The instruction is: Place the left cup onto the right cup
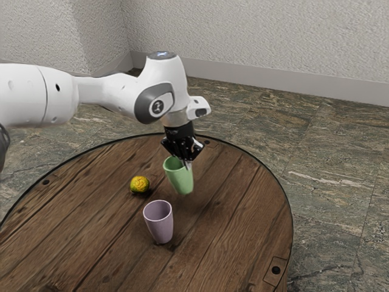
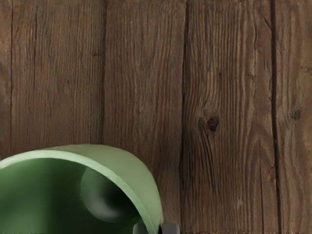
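Green cup (image 1: 179, 176) hangs tilted under jaws | jaws clamped on its rim | lilac cup (image 1: 158, 222) apart

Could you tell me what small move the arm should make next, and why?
Probably carry the green cup sideways toward the purple cup: the gripper holds it by the rim, clear of the table, but it is not yet above the purple cup's open mouth.

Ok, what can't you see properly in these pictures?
Exterior view: the yellow-green round thing is too small to name.
Wrist view: the green cup is cut off by the picture's edge.
Exterior view: the table is cut off at the bottom edge.
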